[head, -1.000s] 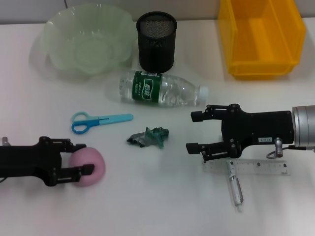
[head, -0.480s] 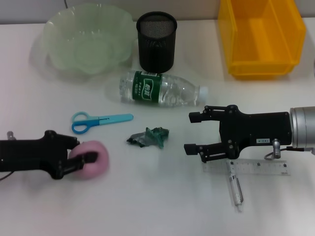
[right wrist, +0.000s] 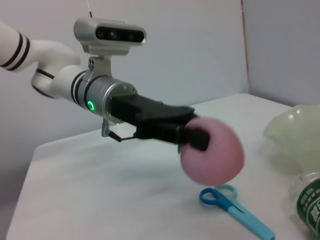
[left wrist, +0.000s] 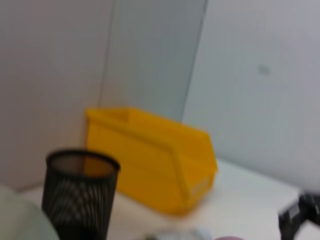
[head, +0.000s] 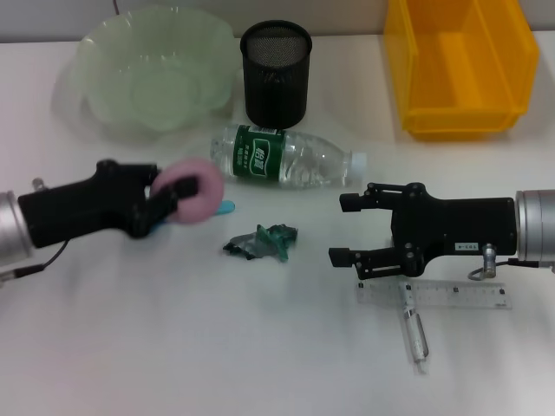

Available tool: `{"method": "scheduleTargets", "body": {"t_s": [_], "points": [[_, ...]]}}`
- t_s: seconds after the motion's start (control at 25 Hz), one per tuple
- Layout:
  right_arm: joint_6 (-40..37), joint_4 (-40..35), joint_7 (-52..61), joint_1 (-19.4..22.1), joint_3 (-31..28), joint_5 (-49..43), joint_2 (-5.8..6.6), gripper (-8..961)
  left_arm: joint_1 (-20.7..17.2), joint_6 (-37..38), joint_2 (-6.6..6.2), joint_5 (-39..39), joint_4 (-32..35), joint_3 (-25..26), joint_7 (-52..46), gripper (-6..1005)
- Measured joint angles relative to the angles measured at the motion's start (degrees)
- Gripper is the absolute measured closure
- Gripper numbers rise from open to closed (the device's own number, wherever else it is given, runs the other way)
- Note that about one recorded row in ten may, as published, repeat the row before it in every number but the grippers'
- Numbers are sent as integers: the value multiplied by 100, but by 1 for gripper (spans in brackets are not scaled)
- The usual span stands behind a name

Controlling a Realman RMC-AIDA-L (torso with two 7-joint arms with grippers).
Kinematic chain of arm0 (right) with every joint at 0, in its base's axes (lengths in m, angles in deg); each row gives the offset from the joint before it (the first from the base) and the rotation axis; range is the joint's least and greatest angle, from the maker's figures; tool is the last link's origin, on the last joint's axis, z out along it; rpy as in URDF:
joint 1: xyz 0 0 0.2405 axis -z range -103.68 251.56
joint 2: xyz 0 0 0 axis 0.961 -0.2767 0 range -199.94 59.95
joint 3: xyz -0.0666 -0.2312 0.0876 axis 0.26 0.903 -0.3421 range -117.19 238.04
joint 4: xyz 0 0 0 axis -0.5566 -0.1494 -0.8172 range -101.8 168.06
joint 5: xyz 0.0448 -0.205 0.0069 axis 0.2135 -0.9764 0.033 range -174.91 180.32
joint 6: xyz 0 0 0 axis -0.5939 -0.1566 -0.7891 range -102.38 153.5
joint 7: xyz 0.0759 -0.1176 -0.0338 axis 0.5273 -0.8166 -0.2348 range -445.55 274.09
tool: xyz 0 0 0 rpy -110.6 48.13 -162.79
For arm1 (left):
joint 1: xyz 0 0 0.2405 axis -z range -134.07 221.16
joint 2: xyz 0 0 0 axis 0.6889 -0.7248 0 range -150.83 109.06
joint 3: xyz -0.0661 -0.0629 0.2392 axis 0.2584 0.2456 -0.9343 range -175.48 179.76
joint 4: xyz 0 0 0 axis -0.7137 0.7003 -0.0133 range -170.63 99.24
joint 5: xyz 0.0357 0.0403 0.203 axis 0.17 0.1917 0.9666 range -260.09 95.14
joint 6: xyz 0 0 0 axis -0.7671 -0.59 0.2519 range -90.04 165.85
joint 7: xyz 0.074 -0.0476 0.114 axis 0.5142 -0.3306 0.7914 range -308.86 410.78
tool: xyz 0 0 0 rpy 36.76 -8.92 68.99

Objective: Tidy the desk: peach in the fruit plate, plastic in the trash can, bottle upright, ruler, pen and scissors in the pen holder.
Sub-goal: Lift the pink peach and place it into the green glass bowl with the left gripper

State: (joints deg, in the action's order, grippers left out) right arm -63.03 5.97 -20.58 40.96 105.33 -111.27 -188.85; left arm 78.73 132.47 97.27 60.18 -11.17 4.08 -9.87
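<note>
L gripper [head: 178, 195] fingers clamped on peach [head: 195, 191] sides, airborne; looks light, round, prob slippery. R gripper [head: 347, 230] fingers open, idle above ruler [head: 434, 295].

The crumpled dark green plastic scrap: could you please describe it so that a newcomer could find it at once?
On the white desk, look just in front of the lying clear bottle with a green label. The crumpled dark green plastic scrap sits there alone, between the two grippers. It is the only shapeless, wrinkled thing there.
</note>
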Motion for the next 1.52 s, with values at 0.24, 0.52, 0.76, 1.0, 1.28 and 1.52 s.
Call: {"method": "scheduleTargets", "body": {"t_s": [0.24, 0.52, 0.76, 1.0, 1.28, 1.52], "points": [[135, 0, -200, 114, -74, 245, -12, 119, 42, -466, 14, -768, -684, 0, 159, 851], [266, 32, -526, 279, -110, 831, -15, 120, 84, -1281, 33, -1739, -1420, 70, 619, 892], [303, 53, -686, 336, -178, 987, -15, 120, 201, -2054, 60, -3328, -2147, 71, 1770, 928], [303, 65, -735, 309, -228, 991, -16, 120, 758, -3532, 89, -4149, -2439, 210, 2631, 939], [303, 79, -753, 283, -224, 992, -22, 120, 1133, -4705, 92, -4236, -2579, 931, 3251, 878], [301, 80, -756, 282, -219, 995, -24, 120, 1179, -4896, 83, -4236, -2589, 965, 3287, 827]]}}
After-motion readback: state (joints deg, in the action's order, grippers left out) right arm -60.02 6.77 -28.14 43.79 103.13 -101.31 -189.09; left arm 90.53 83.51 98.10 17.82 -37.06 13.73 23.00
